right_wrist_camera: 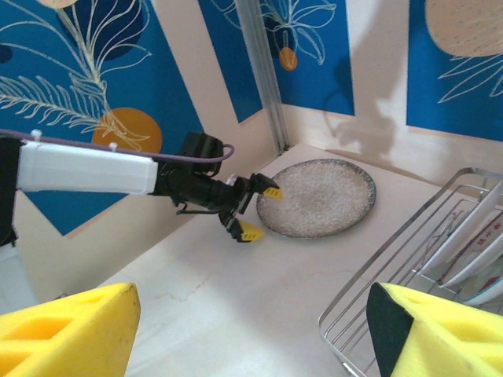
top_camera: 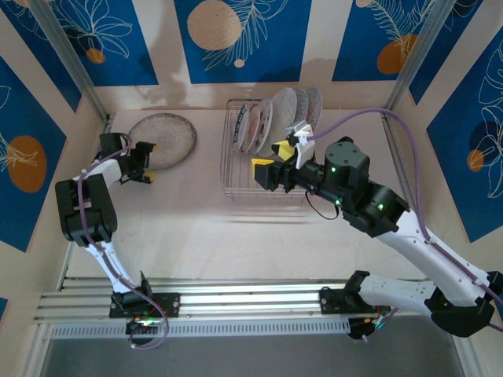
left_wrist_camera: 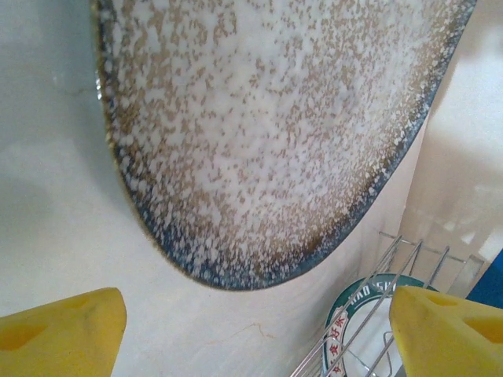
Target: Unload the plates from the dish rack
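Note:
A speckled grey plate (top_camera: 163,140) lies flat on the table at the back left. My left gripper (top_camera: 149,162) stands open just off its near-left rim, touching nothing. In the left wrist view that plate (left_wrist_camera: 267,133) spreads above the open gripper (left_wrist_camera: 259,338). The dish rack (top_camera: 236,193) holds several plates (top_camera: 253,126) upright in its back slots. My right gripper (top_camera: 272,155) hovers open over the rack's front part. In the right wrist view the open right gripper (right_wrist_camera: 251,338) looks across at the speckled plate (right_wrist_camera: 318,196) and the left gripper (right_wrist_camera: 255,210).
A green-rimmed plate (left_wrist_camera: 336,326) with red characters shows behind the rack's wires (left_wrist_camera: 354,298). The rack's front part (right_wrist_camera: 393,245) lies under my right fingers. Blue patterned walls close in on three sides. Bare tabletop (top_camera: 196,228) stretches in front of the rack and plate.

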Available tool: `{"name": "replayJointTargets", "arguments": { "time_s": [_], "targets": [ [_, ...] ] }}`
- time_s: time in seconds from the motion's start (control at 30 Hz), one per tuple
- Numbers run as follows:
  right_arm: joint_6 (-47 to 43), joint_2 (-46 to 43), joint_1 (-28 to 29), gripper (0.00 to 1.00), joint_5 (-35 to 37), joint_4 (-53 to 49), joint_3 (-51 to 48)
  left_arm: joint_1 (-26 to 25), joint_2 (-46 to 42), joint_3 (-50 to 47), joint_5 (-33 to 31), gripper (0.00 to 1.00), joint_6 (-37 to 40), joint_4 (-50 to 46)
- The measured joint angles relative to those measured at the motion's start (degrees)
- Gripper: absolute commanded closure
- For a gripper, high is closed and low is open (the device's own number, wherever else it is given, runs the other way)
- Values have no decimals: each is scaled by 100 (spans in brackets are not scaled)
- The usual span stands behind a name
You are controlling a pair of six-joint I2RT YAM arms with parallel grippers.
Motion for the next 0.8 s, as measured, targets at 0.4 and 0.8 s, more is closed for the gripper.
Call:
{"name": "replayJointTargets", "arguments": {
  "time_s": [0.4, 0.8],
  "targets": [
    [831, 402, -1742, 37, 1163, -1344, 1537, -470, -2140, -726, -505, 13, 39, -457],
    [1440, 1705, -3265, 44, 1143, -2076, 2004, -3062, -4319, -697, -2170, 12, 916, -859]
  ]
}}
